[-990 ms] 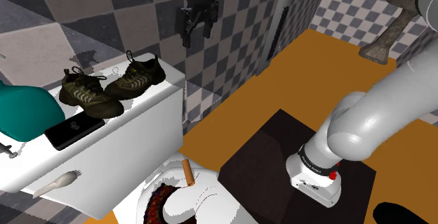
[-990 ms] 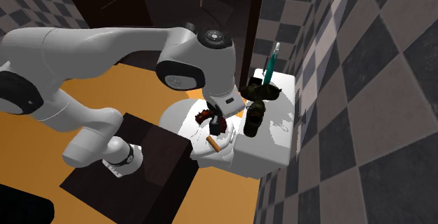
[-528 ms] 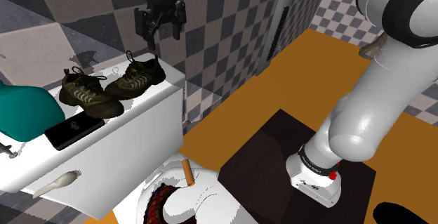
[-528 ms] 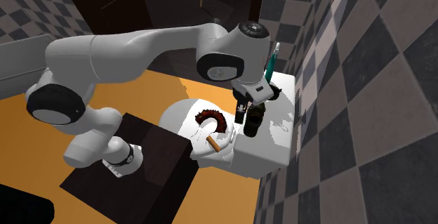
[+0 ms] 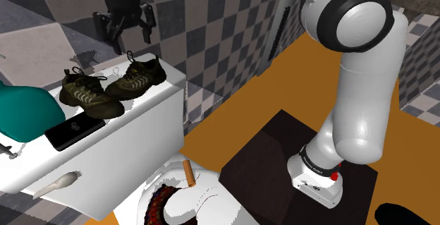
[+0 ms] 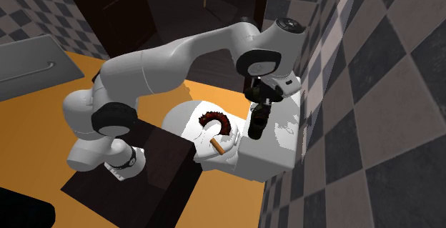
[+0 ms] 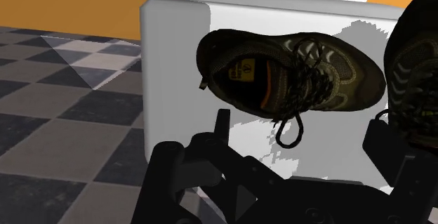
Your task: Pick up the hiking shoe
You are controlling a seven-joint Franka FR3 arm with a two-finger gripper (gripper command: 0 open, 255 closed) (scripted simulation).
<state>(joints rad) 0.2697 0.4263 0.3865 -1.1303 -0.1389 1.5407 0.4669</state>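
Two olive laced hiking shoes lie on a boxy white tank (image 5: 151, 114) (image 7: 175, 68).

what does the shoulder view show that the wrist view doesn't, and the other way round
Shoulder view: a black phone, a teal object, a flush handle, the white arm and its dark stand.
Wrist view: the inside of the hiking shoe, with a yellow label on its insole.
Both: the hiking shoe and a second shoe side by side on the white tank top, with the open tool above them.
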